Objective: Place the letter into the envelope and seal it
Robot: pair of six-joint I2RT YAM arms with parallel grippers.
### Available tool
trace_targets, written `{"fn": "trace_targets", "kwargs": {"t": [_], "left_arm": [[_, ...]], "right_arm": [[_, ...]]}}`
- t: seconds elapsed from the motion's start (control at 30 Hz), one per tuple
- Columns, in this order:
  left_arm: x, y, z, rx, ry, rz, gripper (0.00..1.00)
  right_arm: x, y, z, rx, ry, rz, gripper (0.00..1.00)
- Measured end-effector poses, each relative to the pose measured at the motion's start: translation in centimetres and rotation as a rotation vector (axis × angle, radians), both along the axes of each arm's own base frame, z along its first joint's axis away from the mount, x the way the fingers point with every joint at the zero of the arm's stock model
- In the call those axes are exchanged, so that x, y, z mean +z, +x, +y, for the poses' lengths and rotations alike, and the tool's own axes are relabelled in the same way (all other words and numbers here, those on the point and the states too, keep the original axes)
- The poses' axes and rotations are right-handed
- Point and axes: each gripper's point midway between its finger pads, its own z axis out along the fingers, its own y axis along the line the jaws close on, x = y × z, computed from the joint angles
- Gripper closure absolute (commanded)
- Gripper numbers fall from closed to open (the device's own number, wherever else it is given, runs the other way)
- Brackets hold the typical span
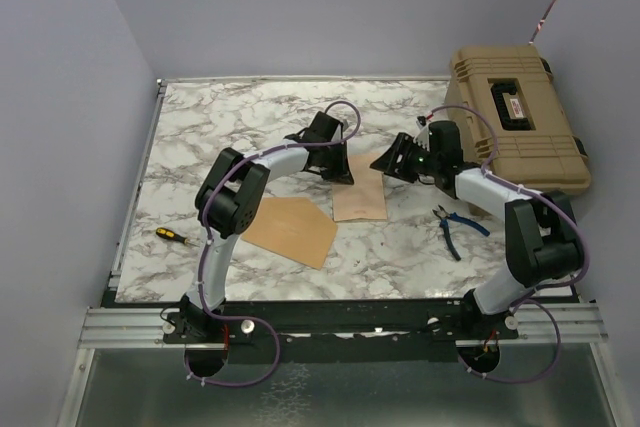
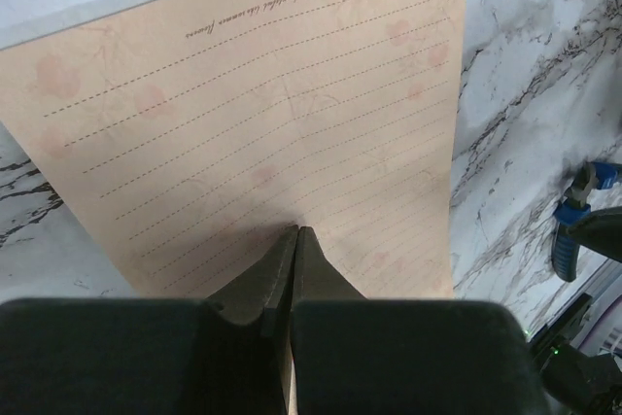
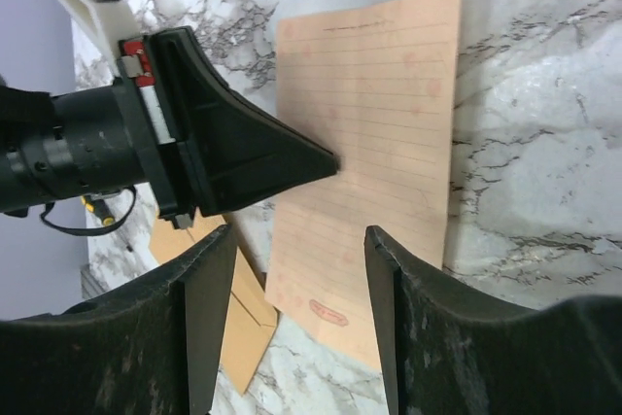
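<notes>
The letter [image 1: 358, 195], a pale pinkish lined sheet, lies flat on the marble table [image 1: 240, 127]. To its left lies the orange-brown envelope [image 1: 290, 230], one edge close to the letter. My left gripper [image 1: 343, 170] is shut, its joined tips [image 2: 297, 232] resting on the letter [image 2: 262, 114] with nothing gripped between them. In the right wrist view that same tip meets the letter [image 3: 379, 133] near its left edge. My right gripper [image 3: 296, 240] hangs open above the sheet's right edge, and part of the envelope [image 3: 228, 308] shows at its left finger.
A tan hard case [image 1: 520, 112] stands at the back right. Blue-handled pliers [image 1: 455, 227] lie right of the letter, near the right arm. A yellow-handled screwdriver [image 1: 172, 235] lies at the table's left front. Purple walls close in the left side and back.
</notes>
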Motion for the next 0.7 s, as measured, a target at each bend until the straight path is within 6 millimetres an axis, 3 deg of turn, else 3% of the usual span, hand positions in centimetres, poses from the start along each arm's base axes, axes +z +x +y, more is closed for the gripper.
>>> {"fn": "trace_targets", "kwargs": {"t": [0.2, 0.37, 0.7], "left_arm": [[0.0, 0.1, 0.1, 0.013, -0.002, 0.005, 1.00], [0.0, 0.1, 0.1, 0.019, -0.004, 0.009, 1.00], [-0.1, 0.2, 0.2, 0.033, -0.009, 0.022, 1.00]], "right_arm": [[-2.0, 0.0, -1.7, -0.081, -0.087, 0.052, 0.37], [-4.8, -1.4, -2.5, -0.099, -0.138, 0.168, 0.38], [-6.8, -4.5, -1.9, -0.104, -0.089, 0.378, 0.39]]}}
